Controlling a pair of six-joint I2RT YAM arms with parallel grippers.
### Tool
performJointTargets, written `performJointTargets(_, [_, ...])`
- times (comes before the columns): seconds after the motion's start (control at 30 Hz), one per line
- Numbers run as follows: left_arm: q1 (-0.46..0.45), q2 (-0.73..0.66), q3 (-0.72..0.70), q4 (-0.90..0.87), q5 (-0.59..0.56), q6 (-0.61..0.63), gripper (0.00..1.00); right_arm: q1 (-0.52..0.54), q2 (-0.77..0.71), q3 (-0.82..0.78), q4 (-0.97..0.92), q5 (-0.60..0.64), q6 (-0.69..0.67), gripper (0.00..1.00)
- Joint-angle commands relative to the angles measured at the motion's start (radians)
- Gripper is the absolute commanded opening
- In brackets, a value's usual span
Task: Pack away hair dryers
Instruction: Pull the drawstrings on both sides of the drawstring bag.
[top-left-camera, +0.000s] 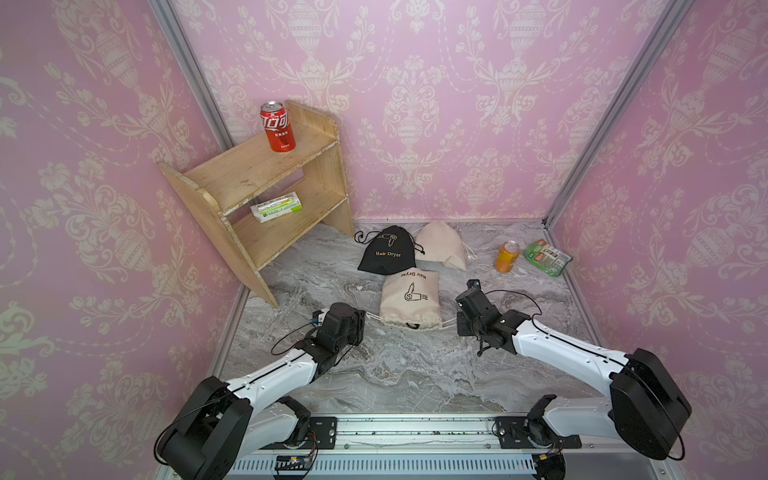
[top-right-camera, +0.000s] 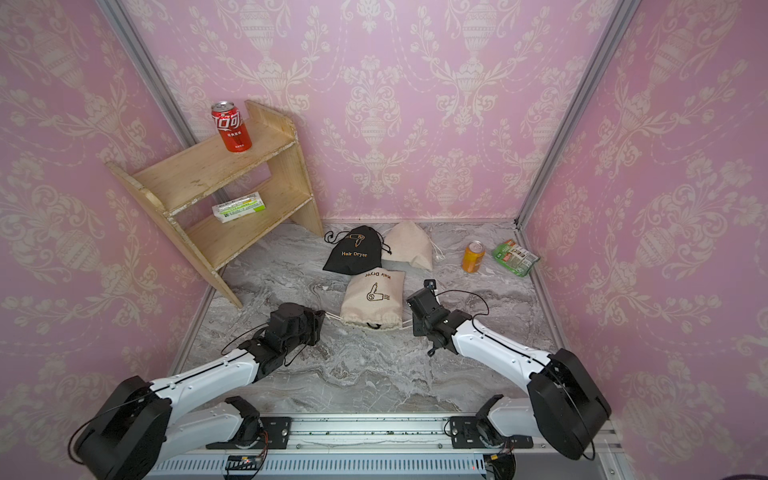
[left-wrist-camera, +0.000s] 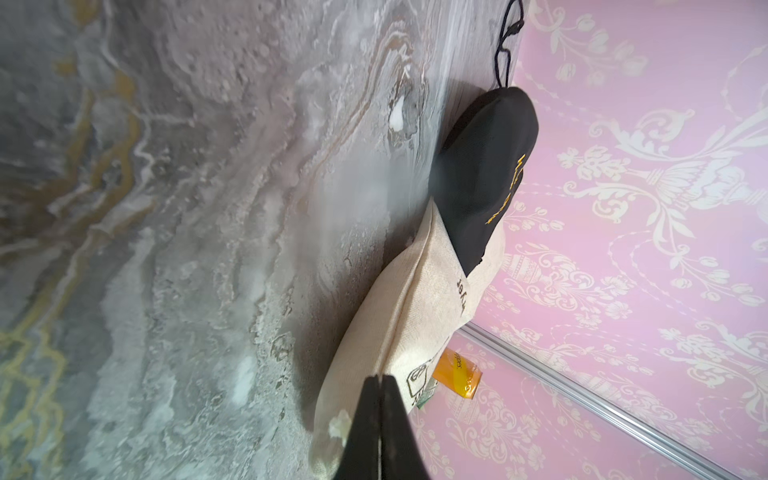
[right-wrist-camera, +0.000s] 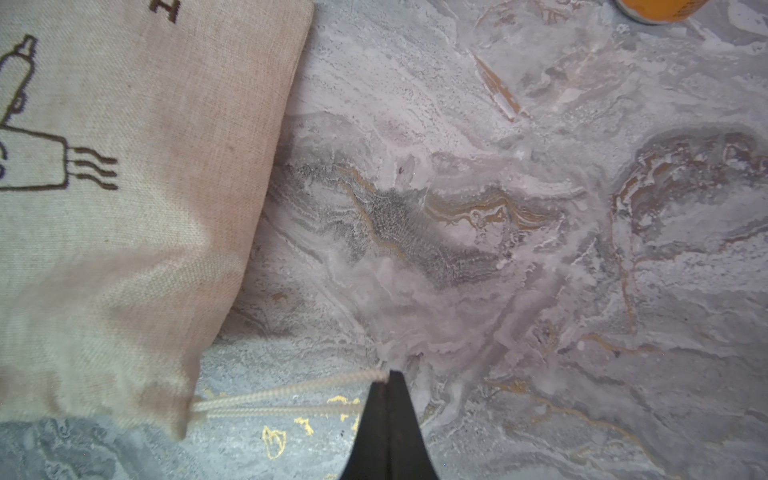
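Observation:
No hair dryers show; they are hidden or out of view. A bulging beige pouch (top-left-camera: 409, 297) (top-right-camera: 374, 297) printed "Hair Dryer" lies mid-table, its gathered mouth facing me. My left gripper (left-wrist-camera: 380, 376) is shut at the pouch's left mouth corner, where a white drawstring (top-left-camera: 372, 316) runs into it. My right gripper (right-wrist-camera: 388, 372) is shut on the taut drawstring (right-wrist-camera: 291, 388) pulled out from the right corner. Behind lie a black pouch (top-left-camera: 386, 251) (left-wrist-camera: 482, 166) and a second beige pouch (top-left-camera: 442, 245), both closed and full.
A wooden shelf (top-left-camera: 266, 187) stands at the back left with a red can (top-left-camera: 277, 126) on top and a green-white box (top-left-camera: 276, 206) below. An orange can (top-left-camera: 507, 257) and a green packet (top-left-camera: 547, 257) sit at the back right. Pink walls close three sides.

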Motion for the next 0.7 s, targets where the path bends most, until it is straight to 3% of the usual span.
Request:
performJointTargets(0.0, [0.03,-0.034,-0.003,-0.103,-0.034,0.058,0.0,-0.001,-0.022,0.005,-0.025,0.035,-0.014,0.0])
performJointTargets(0.2, [0.077,-0.074,-0.013,-0.153,-0.032,0.11,0.0,-0.001,-0.013,0.023,-0.044,0.062,-0.019,0.0])
performJointTargets(0.4, [0.102,-0.099,0.027,-0.262,-0.049,0.238,0.0,-0.013,-0.01,0.035,-0.065,0.089,-0.025,0.0])
performJointTargets(0.53, [0.109,-0.078,0.098,-0.34,-0.039,0.41,0.0,-0.021,-0.016,0.037,-0.067,0.089,-0.032,0.0])
performJointTargets(0.67, [0.112,-0.017,0.207,-0.425,0.006,0.673,0.0,-0.025,-0.02,0.035,-0.061,0.085,-0.037,0.0])
